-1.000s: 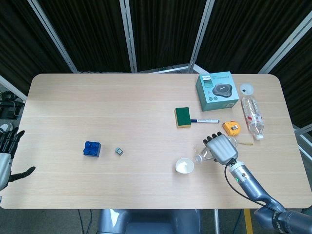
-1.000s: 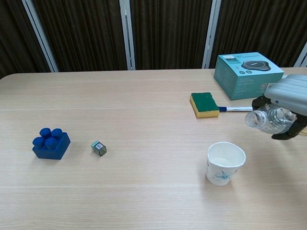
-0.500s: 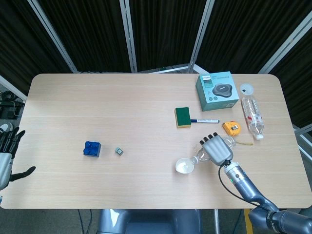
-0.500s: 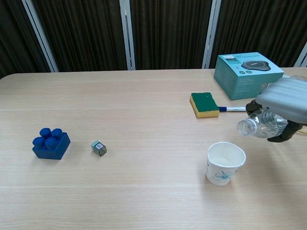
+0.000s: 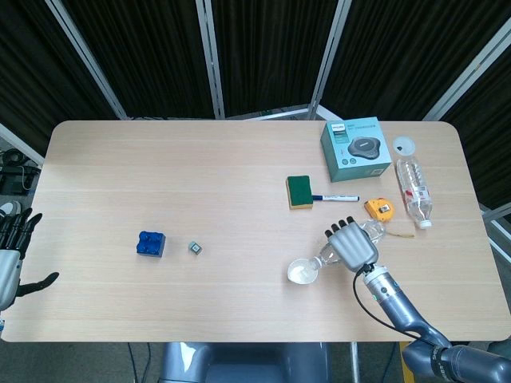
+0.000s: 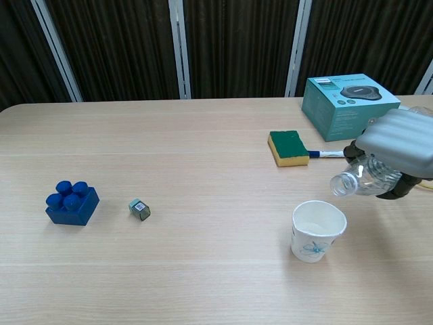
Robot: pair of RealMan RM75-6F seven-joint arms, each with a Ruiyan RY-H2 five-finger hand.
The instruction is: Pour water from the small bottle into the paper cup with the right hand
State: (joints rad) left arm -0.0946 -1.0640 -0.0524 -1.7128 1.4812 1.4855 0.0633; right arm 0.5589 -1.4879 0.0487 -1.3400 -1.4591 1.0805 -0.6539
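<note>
Clear plastic, that small bottle point(image 6: 365, 180), and the right hand point(image 6: 399, 149) has it wrapped from above, tipped almost flat so the open neck points at the paper cup point(image 6: 317, 231). The over-the-top grip makes sense: it leaves the mouth free and lets the wrist roll the bottle down. From the chest view the neck sits above and slightly off the cup's right rim, not touching, so the stream would probably land just inside the edge if it starts now. No water is visibly running, though it's too small to be sure. In the head view the bottle mouth point(image 5: 322, 259) looks like it's right beside the cup point(image 5: 303, 272), which fits a pour about to begin.

The cup stands upright on the table point(image 6: 203, 149), well clear of the sponge point(image 6: 288, 147) and marker point(image 6: 331, 154) behind it, so nothing's in the way. Biggest risk looks like the light cup getting nudged or water missing the rim.

The left hand point(image 5: 9, 247) hangs off the table's far left edge, empty with fingers apart, staying out of it since the job's one-handed. The blue brick point(image 6: 72, 202) is just clutter.
</note>
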